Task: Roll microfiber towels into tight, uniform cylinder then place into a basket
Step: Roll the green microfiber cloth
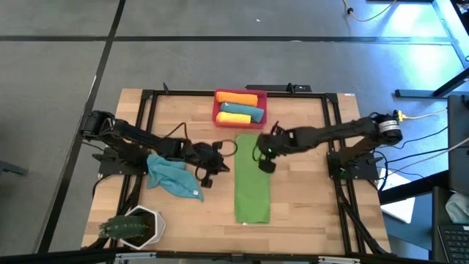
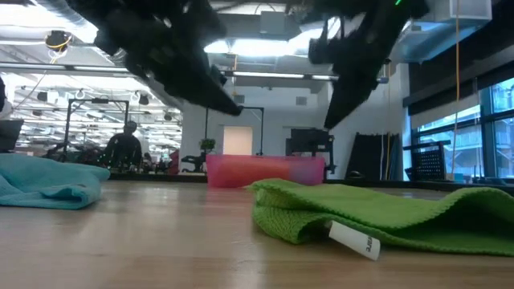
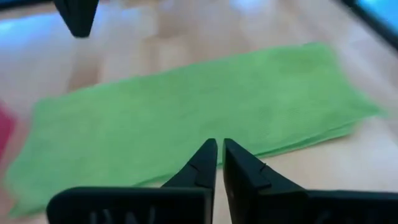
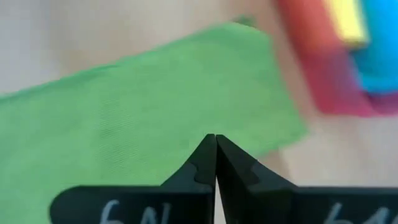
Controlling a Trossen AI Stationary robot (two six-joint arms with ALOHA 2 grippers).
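A green microfiber towel [image 1: 253, 187] lies flat on the table, folded into a long narrow strip running from far to near. It also shows in the low view [image 2: 377, 213]. The red-pink basket [image 1: 239, 123] stands just beyond the strip's far end and holds rolled towels, one of them orange [image 1: 238, 97]. My left gripper [image 1: 220, 163] hovers shut beside the strip's left edge [image 3: 186, 118]. My right gripper [image 1: 264, 163] hovers shut above the strip's far part [image 4: 137, 106]. Neither gripper holds anything. A teal towel [image 1: 172, 176] lies crumpled on the left.
A white hexagonal pot with a green plant [image 1: 135, 227] stands at the near left corner. A black frame [image 1: 146, 99] runs along the table's edges. Bare wood shows to the right of the green strip. A white label [image 2: 353, 239] sticks out of the green towel's near end.
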